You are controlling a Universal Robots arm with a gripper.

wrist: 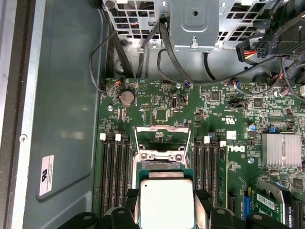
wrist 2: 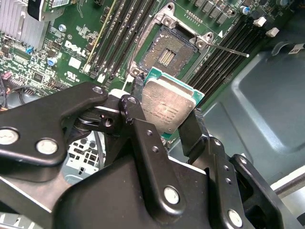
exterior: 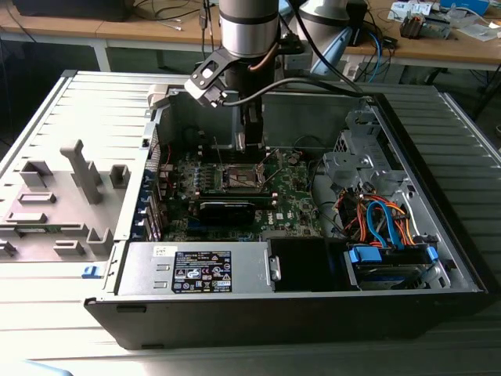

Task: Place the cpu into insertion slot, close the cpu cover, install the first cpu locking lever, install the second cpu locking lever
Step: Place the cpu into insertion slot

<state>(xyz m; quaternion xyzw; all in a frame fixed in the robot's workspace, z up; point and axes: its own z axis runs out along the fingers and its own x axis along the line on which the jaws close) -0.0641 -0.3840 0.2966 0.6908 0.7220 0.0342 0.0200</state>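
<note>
My gripper (wrist 2: 167, 101) is shut on the cpu (wrist 2: 167, 109), a pale silvery square chip with a green edge, held by two opposite sides between the black fingers (wrist 2: 195, 129). The chip hangs a little above and beside the insertion slot (wrist 2: 169, 50), whose dark centre lies bare inside its silver rim. In the first wrist view the cpu (wrist: 166, 202) covers part of the insertion slot (wrist: 159, 156), and the cpu cover (wrist: 159, 136) stands raised behind it. A thin wire locking lever (wrist 2: 232, 51) sticks out loose from the socket corner. In the exterior view the gripper (exterior: 249, 142) hovers over the insertion slot (exterior: 243, 178).
Black memory slots (wrist: 112, 171) flank the socket on both sides. A finned silver heatsink (wrist: 281, 149) sits on the green board. The case holds a long black card (exterior: 227, 210), a power supply (exterior: 200, 270) and a drive bay with coloured cables (exterior: 383, 219). Case walls surround the board.
</note>
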